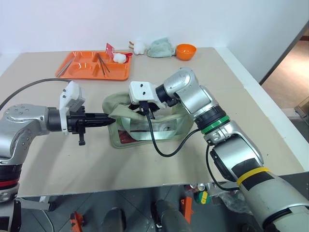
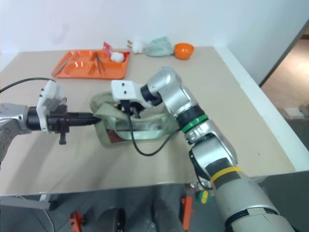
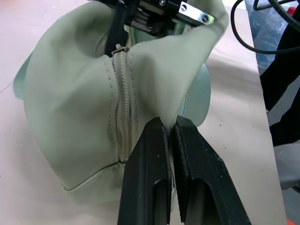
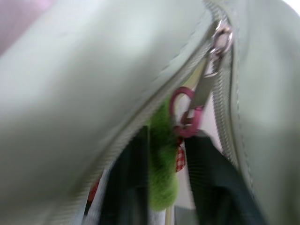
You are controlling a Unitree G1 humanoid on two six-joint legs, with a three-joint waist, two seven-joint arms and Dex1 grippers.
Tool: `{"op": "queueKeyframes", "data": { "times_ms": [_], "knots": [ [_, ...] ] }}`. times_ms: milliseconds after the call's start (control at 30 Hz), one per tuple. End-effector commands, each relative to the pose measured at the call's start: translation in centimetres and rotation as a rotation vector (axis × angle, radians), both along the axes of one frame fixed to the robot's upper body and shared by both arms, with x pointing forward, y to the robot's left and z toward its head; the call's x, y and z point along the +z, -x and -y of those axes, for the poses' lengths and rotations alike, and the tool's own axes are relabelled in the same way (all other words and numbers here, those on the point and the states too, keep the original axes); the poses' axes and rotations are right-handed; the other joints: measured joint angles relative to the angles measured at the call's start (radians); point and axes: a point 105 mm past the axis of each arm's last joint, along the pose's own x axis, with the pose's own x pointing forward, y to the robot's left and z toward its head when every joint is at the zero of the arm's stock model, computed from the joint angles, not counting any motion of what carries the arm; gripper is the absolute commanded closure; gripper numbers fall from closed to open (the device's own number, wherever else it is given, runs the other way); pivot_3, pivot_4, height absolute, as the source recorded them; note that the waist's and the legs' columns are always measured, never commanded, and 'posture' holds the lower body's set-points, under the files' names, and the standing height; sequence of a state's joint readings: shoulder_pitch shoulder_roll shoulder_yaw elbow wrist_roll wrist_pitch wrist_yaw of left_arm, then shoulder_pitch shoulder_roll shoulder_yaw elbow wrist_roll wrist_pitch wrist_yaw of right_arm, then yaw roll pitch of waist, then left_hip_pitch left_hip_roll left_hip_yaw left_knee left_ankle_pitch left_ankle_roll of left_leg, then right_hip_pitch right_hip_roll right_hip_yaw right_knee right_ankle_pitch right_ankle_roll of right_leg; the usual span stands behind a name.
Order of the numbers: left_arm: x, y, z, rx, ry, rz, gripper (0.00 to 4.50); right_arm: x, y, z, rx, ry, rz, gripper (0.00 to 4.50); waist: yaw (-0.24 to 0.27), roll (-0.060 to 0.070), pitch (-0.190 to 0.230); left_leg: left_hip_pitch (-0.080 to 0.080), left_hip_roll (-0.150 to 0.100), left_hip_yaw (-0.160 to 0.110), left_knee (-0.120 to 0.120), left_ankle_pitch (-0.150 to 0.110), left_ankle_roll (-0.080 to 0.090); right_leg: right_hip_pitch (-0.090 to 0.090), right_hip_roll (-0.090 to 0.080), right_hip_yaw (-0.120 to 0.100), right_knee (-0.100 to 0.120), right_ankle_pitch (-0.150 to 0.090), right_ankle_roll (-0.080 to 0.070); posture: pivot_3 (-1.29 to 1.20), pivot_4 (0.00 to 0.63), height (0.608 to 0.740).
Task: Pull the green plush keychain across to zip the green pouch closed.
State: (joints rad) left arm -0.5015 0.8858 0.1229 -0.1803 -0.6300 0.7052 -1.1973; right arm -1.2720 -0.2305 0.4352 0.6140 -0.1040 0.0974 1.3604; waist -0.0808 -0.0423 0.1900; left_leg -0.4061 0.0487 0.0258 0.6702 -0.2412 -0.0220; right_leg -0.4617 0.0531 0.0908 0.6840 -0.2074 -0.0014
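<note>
Near left of the table (image 1: pixel 58 164): left gripper (image 3: pixel 170 129), fingers pinched tight on a fold of the green pouch (image 1: pixel 145 126), end of the bag held taut. Centre of the table, pouch propped between both arms, zipper (image 3: pixel 123 101) already joined along the near stretch, slider (image 4: pixel 220 40) at the point where the teeth still part. Right gripper (image 4: pixel 164 150) reaching in from above, fingers (image 4: pixel 129 178) narrowed around the green plush keychain (image 4: pixel 161 159), which hangs from a pink clip (image 4: pixel 185 115) on the pull tab; grip looks partial, firm clamping not certain. Likely trouble from here: soft plush slipping out of the fingers on the pull, for lack of a hard edge to bite on; a pull angled off the zipper line jamming the slider or snagging fabric; pinched fold sliding free of the left fingers, letting the whole pouch drag along rather than zip. Far side of the table: orange tray (image 1: pixel 82 72), orange bowl (image 1: pixel 186 50), pale cloth lump (image 1: pixel 161 47), well apart from the work.
</note>
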Motion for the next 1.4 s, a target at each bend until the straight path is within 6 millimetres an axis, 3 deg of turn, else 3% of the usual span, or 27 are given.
{"op": "queueKeyframes", "data": {
  "times_ms": [33,300,700,1000,1167,1400],
  "knots": [
    [1.8,0.7,0.2,-0.022,0.013,0.078,4.5,1.0,0.4,-1.2,0.022,-0.04,0.023,4.49,0.0,0.0,0.0,0.0,0.0,0.0,0.0,0.0,0.0,0.0,0.0,0.0,0.0,0.0,0.0,0.0,0.15,0.74],
    [1.8,0.6,0.3,-0.024,0.016,0.079,4.5,1.7,-0.1,-0.7,-0.001,-0.066,0.026,4.49,0.0,0.0,0.0,0.0,0.0,0.0,0.0,0.0,0.0,0.0,0.0,0.0,0.0,0.0,0.0,0.0,0.15,0.74],
    [1.7,0.4,0.4,-0.029,0.02,0.08,4.5,3.2,-0.2,1.7,-0.01,-0.078,0.022,4.49,0.002,0.0,0.0,0.0,-0.001,0.0,0.0,0.0,0.0,0.0,-0.001,0.0,0.0,0.0,0.0,0.0,0.15,0.74],
    [1.7,0.2,0.4,-0.031,0.021,0.079,4.5,7.7,-1.0,5.3,-0.114,-0.116,0.071,4.49,0.003,0.0,0.0,0.0,-0.001,0.0,0.0,0.0,0.0,0.0,-0.002,0.0,0.0,0.0,0.001,0.0,0.15,0.74],
    [1.6,0.0,0.5,-0.038,0.026,0.078,4.5,9.9,-1.2,6.3,-0.154,-0.155,0.102,4.49,0.002,0.0,0.0,0.0,-0.001,0.0,-0.001,0.0,0.0,0.0,-0.001,-0.001,0.0,-0.001,0.0,0.0,0.15,0.74],
    [1.6,-0.2,0.7,-0.05,0.029,0.077,4.5,10.7,-1.6,7.3,-0.191,-0.159,0.143,4.49,0.003,0.0,0.0,0.0,-0.002,0.0,-0.001,0.0,0.0,0.0,-0.002,0.0,0.0,-0.001,0.0,0.0,0.15,0.74]
  ]
}}
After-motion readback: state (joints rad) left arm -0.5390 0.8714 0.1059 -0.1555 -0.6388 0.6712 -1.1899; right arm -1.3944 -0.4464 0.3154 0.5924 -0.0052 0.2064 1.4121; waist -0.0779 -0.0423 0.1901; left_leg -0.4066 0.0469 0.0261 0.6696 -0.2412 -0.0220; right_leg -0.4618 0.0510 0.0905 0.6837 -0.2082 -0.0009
